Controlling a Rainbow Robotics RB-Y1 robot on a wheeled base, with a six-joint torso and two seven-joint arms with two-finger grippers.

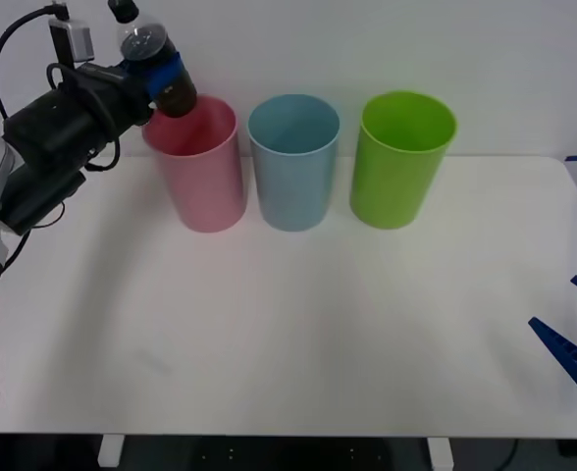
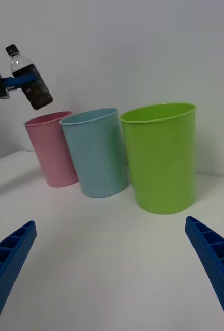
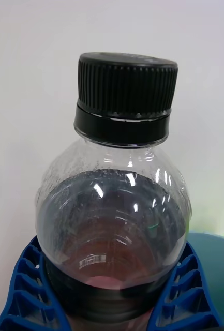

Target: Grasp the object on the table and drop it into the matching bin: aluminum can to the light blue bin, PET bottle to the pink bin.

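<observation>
My left gripper (image 1: 161, 78) clamps the small clear plastic bottle (image 1: 156, 64) with black cap, tilted above the tall pink plastic bin's (image 1: 202, 182) rim, so release comes next, while my right gripper (image 1: 575, 339) waits open.

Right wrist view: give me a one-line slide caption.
Left gripper holds the PET bottle tilted above the pink bin, beside light blue and green bins.
</observation>
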